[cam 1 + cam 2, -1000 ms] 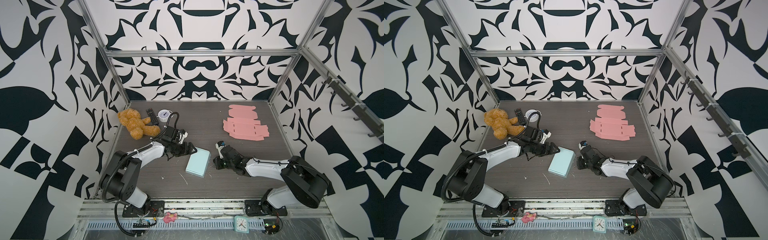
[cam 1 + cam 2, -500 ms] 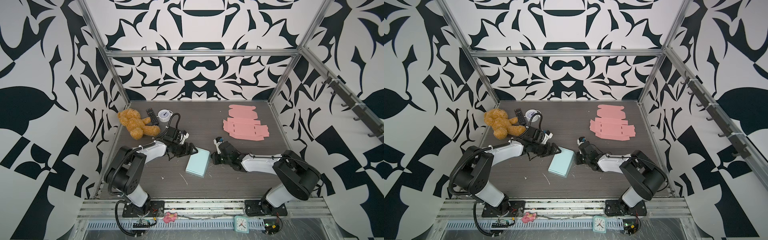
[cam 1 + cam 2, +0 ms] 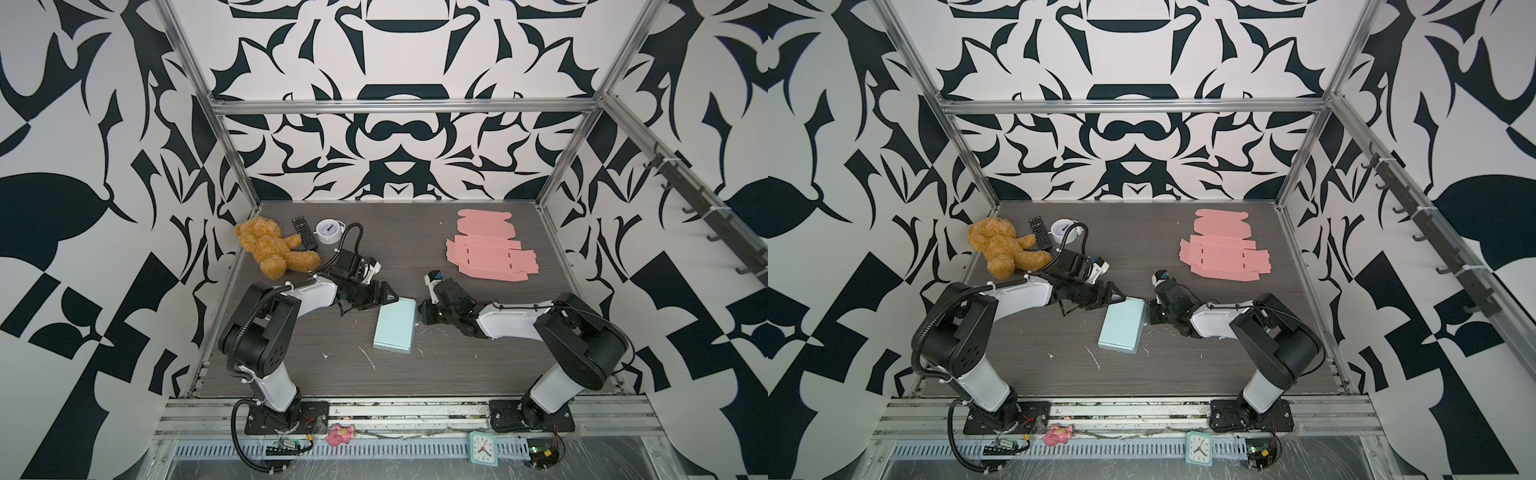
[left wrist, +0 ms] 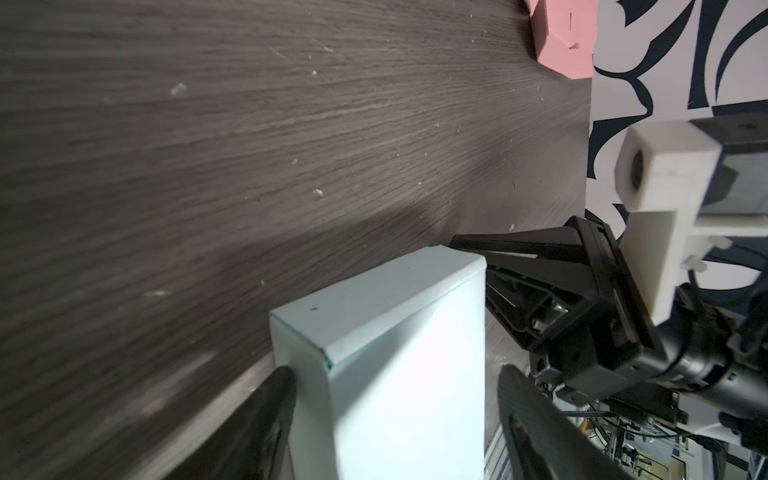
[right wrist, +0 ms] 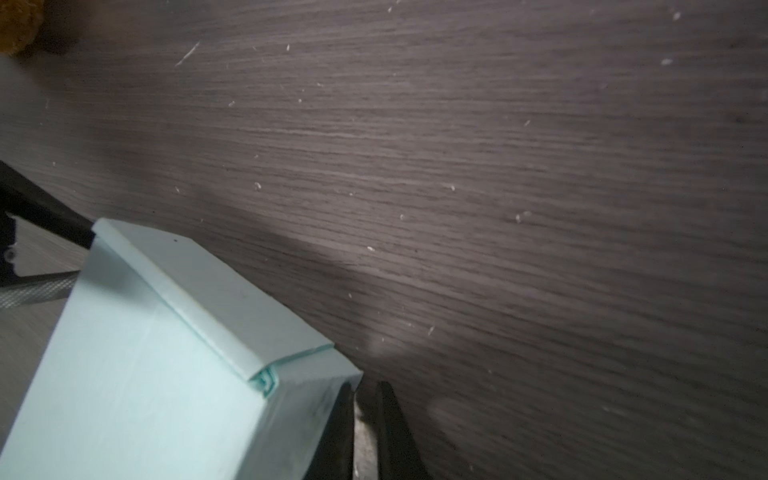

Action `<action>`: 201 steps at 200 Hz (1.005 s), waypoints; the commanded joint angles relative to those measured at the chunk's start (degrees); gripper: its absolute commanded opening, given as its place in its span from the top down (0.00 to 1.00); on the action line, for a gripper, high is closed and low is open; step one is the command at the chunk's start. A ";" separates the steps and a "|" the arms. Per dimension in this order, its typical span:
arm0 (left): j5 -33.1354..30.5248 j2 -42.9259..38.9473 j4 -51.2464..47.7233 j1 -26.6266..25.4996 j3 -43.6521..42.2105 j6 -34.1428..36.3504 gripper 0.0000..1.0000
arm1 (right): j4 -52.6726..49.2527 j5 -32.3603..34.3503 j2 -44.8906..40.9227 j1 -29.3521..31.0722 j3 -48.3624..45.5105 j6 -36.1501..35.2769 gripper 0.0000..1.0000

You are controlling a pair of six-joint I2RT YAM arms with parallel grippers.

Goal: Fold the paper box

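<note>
A folded light-blue paper box (image 3: pixel 395 328) (image 3: pixel 1122 328) lies flat mid-table in both top views. My left gripper (image 3: pixel 386 301) (image 3: pixel 1115 302) is at its far end, open. In the left wrist view (image 4: pixel 395 374) the box (image 4: pixel 374 316) sits between the jaws, with one finger (image 4: pixel 278 386) against its side and the other standing a little off it. My right gripper (image 3: pixel 422 316) (image 3: pixel 1150 316) is shut with nothing in it. In the right wrist view its tips (image 5: pixel 365 399) rest against the box's (image 5: pixel 145 374) side wall near a corner.
Flat pink box cut-outs (image 3: pixel 490 253) (image 3: pixel 1223 253) lie at the back right. A teddy bear (image 3: pixel 274 249), a black remote (image 3: pixel 303 232) and a white clock (image 3: pixel 328 230) sit at the back left. Paper scraps dot the dark wooden table (image 3: pixel 457 365).
My right gripper has slid left until it meets the box's right side. The left gripper's jaws have narrowed slightly around the far end. The box has turned a little and now stands straighter.
</note>
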 commanded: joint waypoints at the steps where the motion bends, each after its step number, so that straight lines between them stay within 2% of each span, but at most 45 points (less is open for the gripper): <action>1: 2.48 1.23 1.13 -1.16 1.59 -0.35 0.21 | 0.67 -1.93 0.24 0.23 1.97 0.52 0.85; 111: 3.16 2.57 1.37 -4.18 3.52 -0.90 0.22 | 2.79 -2.65 0.15 4.70 4.00 2.24 0.85; 201: 3.46 1.46 2.90 -4.50 2.13 -1.68 0.22 | 3.86 -0.85 -3.41 5.54 0.42 2.46 0.85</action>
